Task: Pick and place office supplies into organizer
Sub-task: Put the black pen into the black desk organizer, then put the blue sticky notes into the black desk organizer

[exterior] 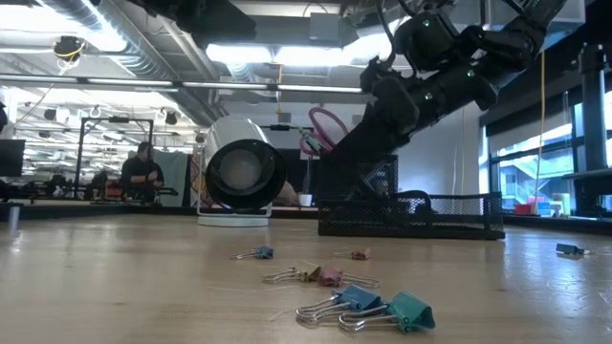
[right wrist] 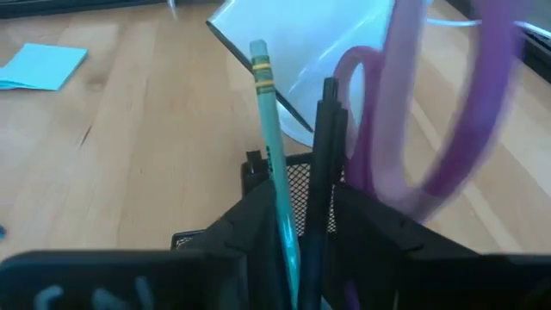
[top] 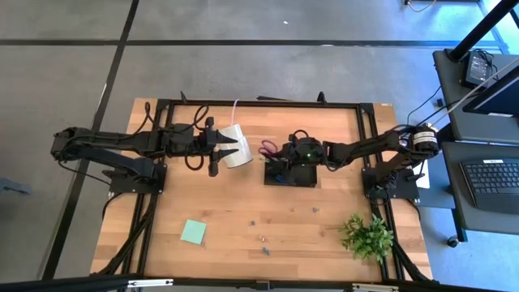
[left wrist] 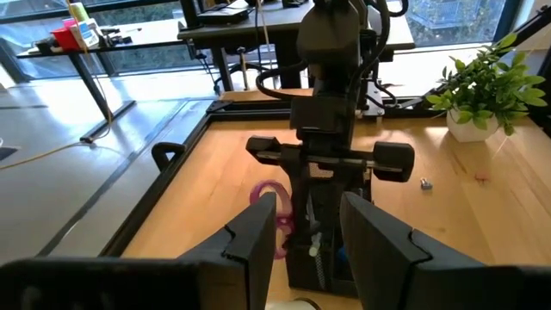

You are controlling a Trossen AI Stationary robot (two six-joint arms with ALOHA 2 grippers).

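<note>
I have the right tool (right wrist: 297,228) above the organizer (top: 290,173), which sits mid-counter (top: 243,219), right of the white desk lamp. Between its fingers stand a teal pencil (right wrist: 274,164) and a black pen (right wrist: 320,172), both close to upright with their long axes pointing up out of the mesh cup; I cannot tell whether the fingers grip them or have let go. The purple scissors (right wrist: 448,129) stand handles-up beside them, blades hidden inside. My left tool (left wrist: 306,232) hangs released by the lamp, facing the organizer. The mint sticky-note pad (top: 193,232) lies flat near the left front, and binder clips (exterior: 368,308) are scattered along the near counter.
</note>
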